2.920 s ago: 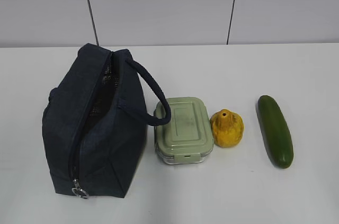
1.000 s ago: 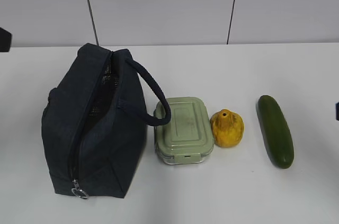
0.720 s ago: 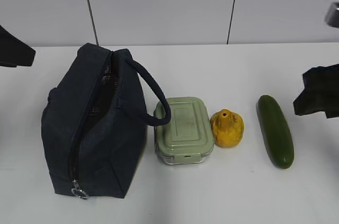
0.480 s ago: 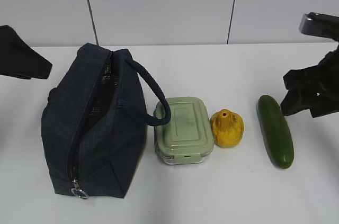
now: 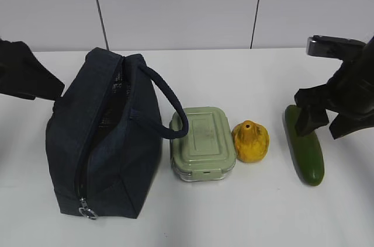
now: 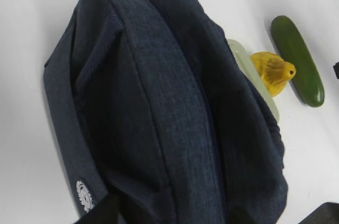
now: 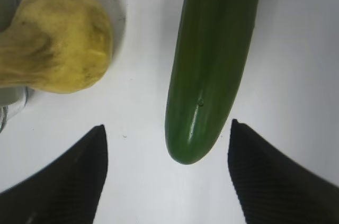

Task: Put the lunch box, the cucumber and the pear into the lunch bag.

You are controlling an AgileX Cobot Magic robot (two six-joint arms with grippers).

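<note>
Right fingers [image 7: 167, 181] spread open, straddling near end of cucumber [image 7: 214, 60] on desk [image 5: 234, 212], pear [image 5: 250, 141] beside it, left fingers' state unclear over lunch bag [image 6: 159, 118]

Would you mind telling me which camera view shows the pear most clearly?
The right wrist view: the pear fills the upper left, with its bumpy skin sharp, though the narrow top is cut off. The exterior view shows the whole pear, smaller, between lunch box and cucumber. The left wrist view shows it small, beyond the lunch bag.
</note>
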